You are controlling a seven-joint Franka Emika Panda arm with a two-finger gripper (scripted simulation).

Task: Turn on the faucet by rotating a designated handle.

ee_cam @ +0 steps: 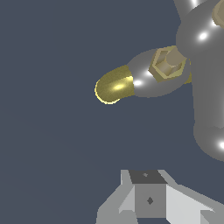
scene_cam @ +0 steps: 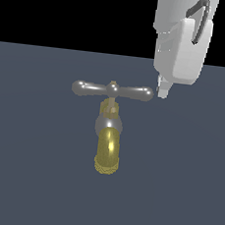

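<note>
The faucet stands mid-scene in the exterior view, with a gold curved spout, a grey body and a brass stem. On top lies the handle, a silver-grey crossbar lying level across the view with a ball knob at its centre. My gripper hangs just past the bulb at the exterior view's right end, fingertips at crossbar height and close beside it; contact cannot be told. The fingers appear together, holding nothing. The wrist view shows the handle, the spout and the gripper.
A flat dark blue-grey floor spreads around the faucet. The white hand and arm come down from the upper part of the exterior view's right.
</note>
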